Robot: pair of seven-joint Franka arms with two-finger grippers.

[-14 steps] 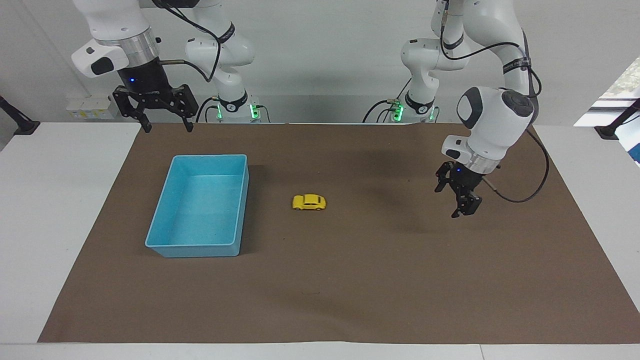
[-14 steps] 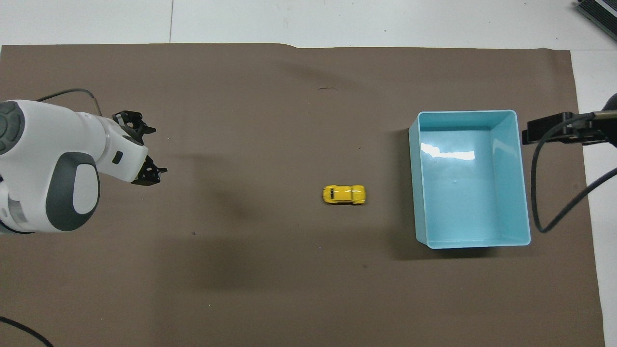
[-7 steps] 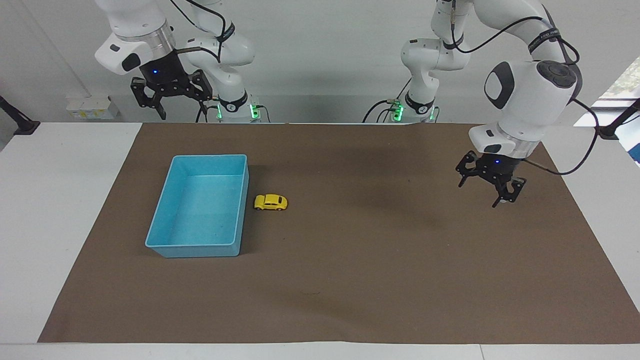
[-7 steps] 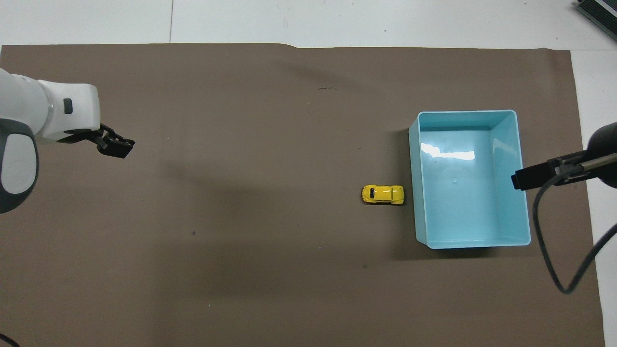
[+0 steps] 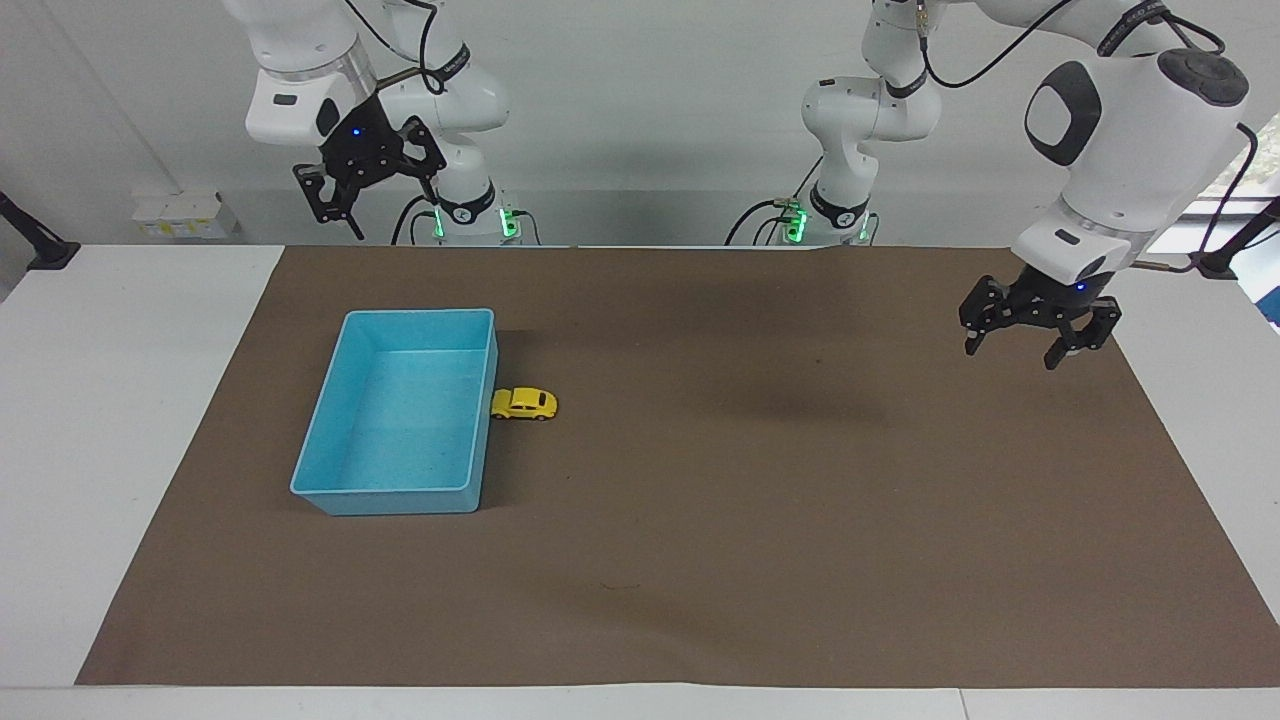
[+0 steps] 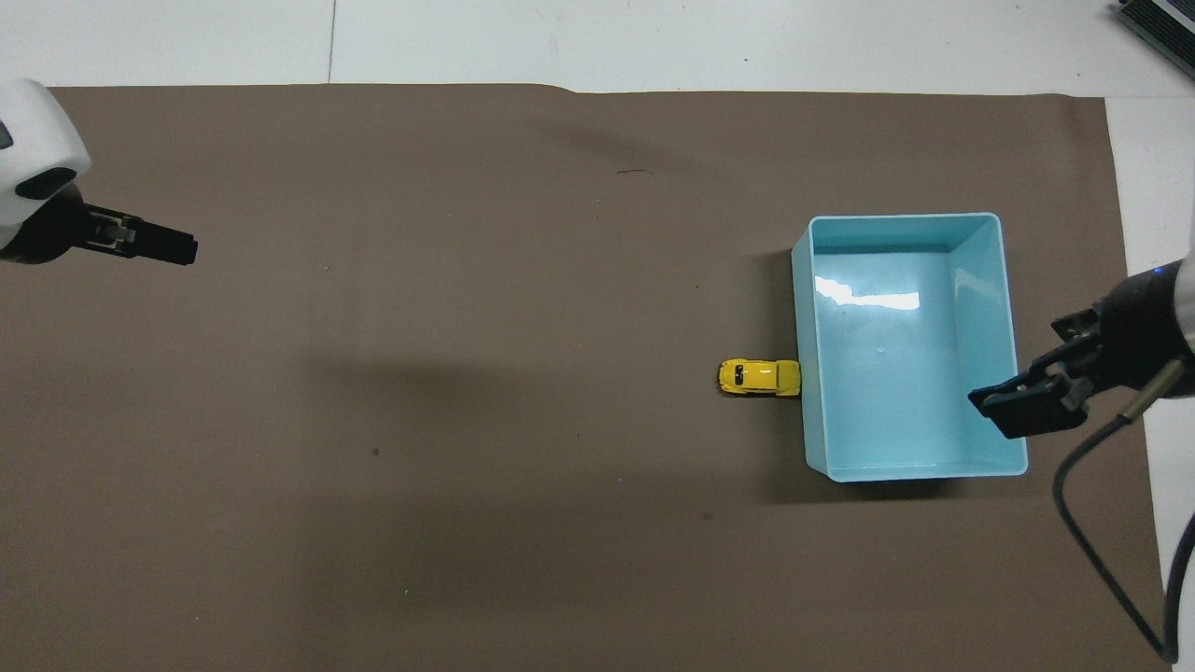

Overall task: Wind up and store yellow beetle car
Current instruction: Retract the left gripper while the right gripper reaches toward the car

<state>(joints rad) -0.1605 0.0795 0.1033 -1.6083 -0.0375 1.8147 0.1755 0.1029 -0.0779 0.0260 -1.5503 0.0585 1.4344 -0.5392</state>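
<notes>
Facing view: the yellow beetle car (image 5: 524, 403) sits on the brown mat (image 5: 700, 560) with its nose against the outer wall of the light blue bin (image 5: 330, 495), on the side toward the left arm's end of the tabletop. The bin holds nothing. The left claw (image 5: 1038, 334) hangs released over the mat's edge at its own end, well apart from the car. The right claw (image 5: 366, 192) is raised high near its base, fingers spread, grasping nothing.

Overhead view: the car (image 6: 759, 377) touches the bin's wall (image 6: 803, 373), and the bin's floor is bare. The right claw (image 6: 1027, 411) overlaps the bin's rim here only because it is raised. The left claw (image 6: 140, 243) shows at the mat's edge.

Judging by this, storing is the step in hand. The next move calls for a claw to descend onto the car, pinch it across its sides, and lift it over the wall.
</notes>
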